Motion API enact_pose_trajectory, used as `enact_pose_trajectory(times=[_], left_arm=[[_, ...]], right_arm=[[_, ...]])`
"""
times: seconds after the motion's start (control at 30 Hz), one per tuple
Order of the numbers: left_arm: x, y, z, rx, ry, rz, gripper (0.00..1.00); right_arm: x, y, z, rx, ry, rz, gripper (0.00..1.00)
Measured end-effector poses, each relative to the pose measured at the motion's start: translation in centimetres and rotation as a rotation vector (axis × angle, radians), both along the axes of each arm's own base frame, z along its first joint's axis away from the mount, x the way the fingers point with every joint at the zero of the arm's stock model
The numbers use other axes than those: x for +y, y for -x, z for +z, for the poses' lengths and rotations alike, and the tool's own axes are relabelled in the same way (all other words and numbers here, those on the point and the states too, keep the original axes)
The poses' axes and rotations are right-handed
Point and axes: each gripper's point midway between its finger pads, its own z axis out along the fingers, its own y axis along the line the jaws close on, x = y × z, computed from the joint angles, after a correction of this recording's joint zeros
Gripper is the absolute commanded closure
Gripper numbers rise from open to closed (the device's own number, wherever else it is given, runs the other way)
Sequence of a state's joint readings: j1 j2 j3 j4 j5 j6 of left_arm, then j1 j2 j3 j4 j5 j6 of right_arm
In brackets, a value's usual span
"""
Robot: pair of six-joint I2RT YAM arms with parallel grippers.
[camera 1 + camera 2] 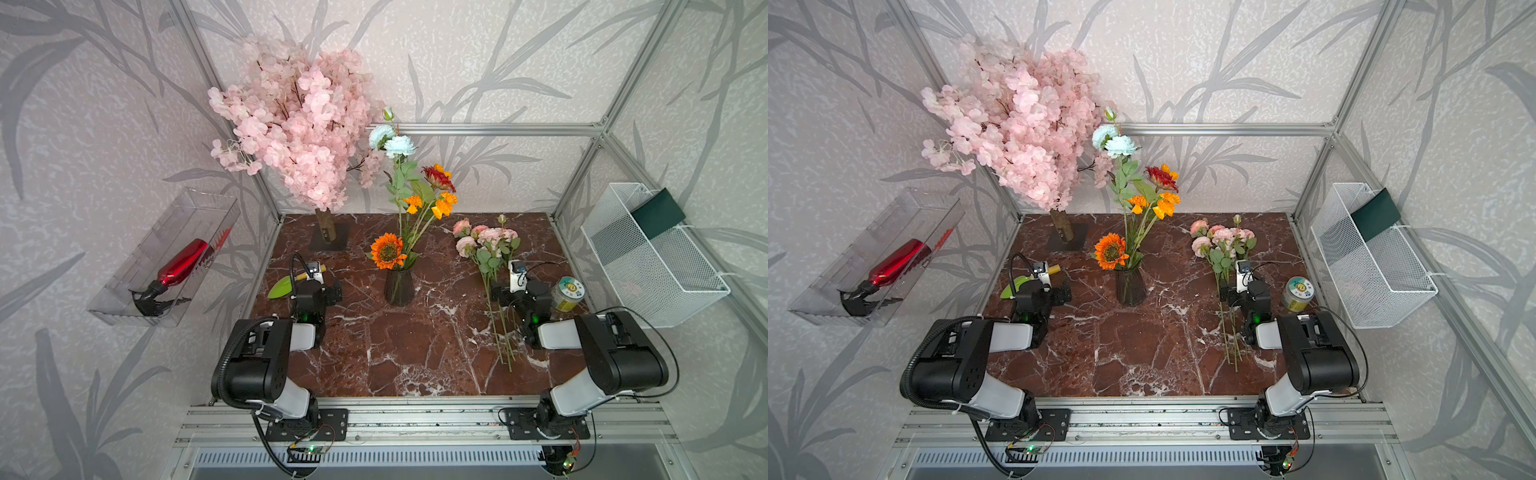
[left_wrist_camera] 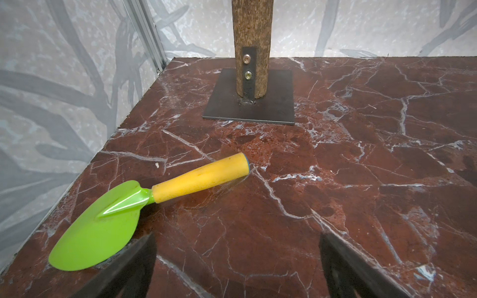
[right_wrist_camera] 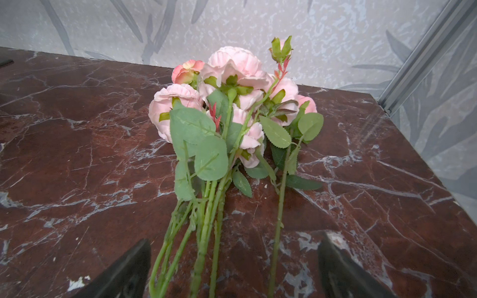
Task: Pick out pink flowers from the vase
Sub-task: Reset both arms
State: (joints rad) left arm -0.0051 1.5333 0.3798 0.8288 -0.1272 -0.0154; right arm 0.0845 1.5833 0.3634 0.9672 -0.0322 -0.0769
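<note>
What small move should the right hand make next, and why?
Probably just lift the right hand clear and stop: it is open and empty, the pink flowers lie on the marble table, and no pink bloom shows in the vase.

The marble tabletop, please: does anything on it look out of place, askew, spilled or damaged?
Nothing looks damaged or spilled. The pink long-stemmed artificial flowers lie flat in a loose bunch, apart from the upright dark glass vase.
</note>
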Motion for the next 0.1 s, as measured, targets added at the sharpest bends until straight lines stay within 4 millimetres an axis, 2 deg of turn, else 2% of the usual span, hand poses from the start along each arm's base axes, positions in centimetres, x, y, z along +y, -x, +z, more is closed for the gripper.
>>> enact_pose_trajectory(times=[0.1], left_arm=[[-0.04, 0.01, -0.04, 0.001, 0.002, -0.002, 0.01]], right_arm=[[0.13, 0.02, -0.01, 0.0, 0.0, 0.008, 0.01]])
